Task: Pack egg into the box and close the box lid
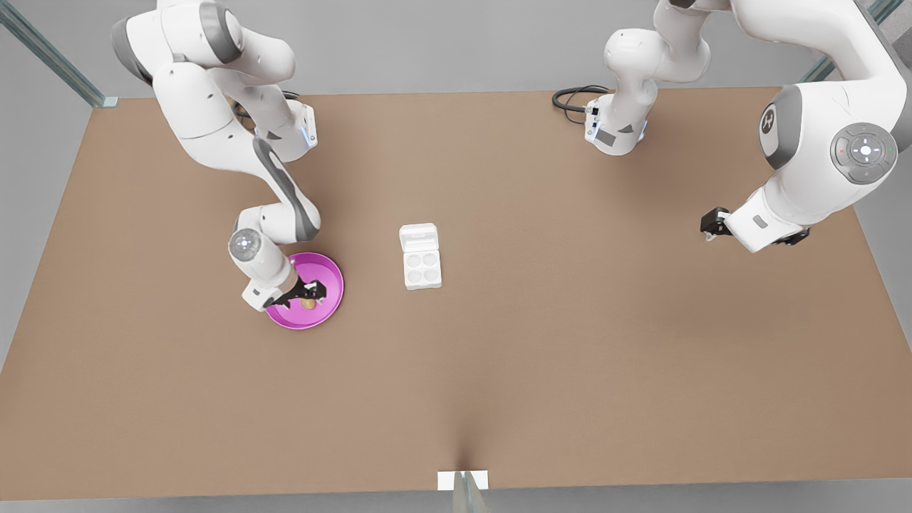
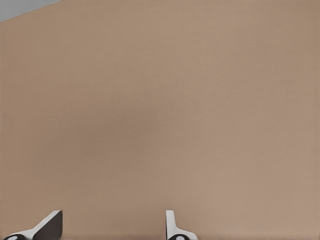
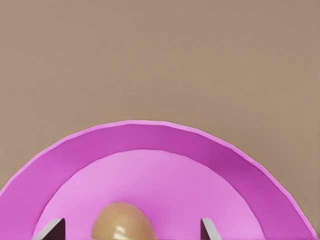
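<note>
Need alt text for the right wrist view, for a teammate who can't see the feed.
The tan egg lies on a pink plate, between the right gripper's open fingers, which stand apart on either side of it. Beyond the plate lies bare brown table.

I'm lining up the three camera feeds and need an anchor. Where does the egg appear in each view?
Front view: the egg lies on the pink plate at the front view's left, under the right gripper.
Right wrist view: the egg sits between the open fingertips, on the plate.
Left wrist view: brown table, no egg.
Shared landmark: the pink plate, in the front and right wrist views.
</note>
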`<action>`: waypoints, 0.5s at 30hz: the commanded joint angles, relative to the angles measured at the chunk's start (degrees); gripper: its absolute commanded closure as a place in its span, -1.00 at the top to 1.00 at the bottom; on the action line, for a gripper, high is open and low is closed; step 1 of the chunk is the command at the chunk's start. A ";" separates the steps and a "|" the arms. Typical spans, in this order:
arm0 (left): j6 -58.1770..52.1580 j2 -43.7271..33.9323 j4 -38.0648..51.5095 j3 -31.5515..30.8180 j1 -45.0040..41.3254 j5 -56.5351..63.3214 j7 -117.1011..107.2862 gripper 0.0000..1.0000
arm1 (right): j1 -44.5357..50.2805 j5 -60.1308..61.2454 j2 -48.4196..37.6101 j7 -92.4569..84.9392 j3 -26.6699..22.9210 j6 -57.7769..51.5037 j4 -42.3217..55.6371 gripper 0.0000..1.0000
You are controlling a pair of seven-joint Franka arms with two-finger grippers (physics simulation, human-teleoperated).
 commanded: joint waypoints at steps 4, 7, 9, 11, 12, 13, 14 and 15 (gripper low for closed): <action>0.06 -0.06 -0.19 0.03 0.01 0.03 0.14 1.00 | -0.31 0.01 -0.39 -0.25 0.07 1.32 -1.50 1.00; 0.15 -0.06 -0.28 0.03 0.01 0.03 0.06 1.00 | -0.22 -0.07 -0.31 0.10 0.07 1.32 -1.14 0.32; 0.15 -0.06 -0.28 0.03 0.01 0.03 0.06 1.00 | -0.14 0.01 -0.22 0.10 0.07 1.32 -0.62 -0.07; 0.15 -0.06 -0.28 0.03 0.01 0.03 0.06 1.00 | -0.14 0.01 -0.22 -0.07 0.07 1.32 -0.62 -0.16; 0.15 -0.06 -0.28 0.03 0.01 0.03 0.06 1.00 | -0.14 0.01 -0.22 -0.51 0.07 1.32 -0.62 -0.17; 0.15 0.03 -0.28 0.03 0.01 0.03 0.06 1.00 | -0.14 0.01 -0.13 -0.52 0.07 1.32 -0.62 -0.18; 0.15 0.03 -0.28 0.03 0.01 0.03 0.06 1.00 | -0.14 0.01 -0.13 -0.51 0.07 1.32 -0.62 -0.18; 0.15 0.03 -0.28 0.03 0.01 0.03 -0.03 1.00 | 0.04 0.01 -0.13 -0.60 0.07 1.32 -0.62 -0.17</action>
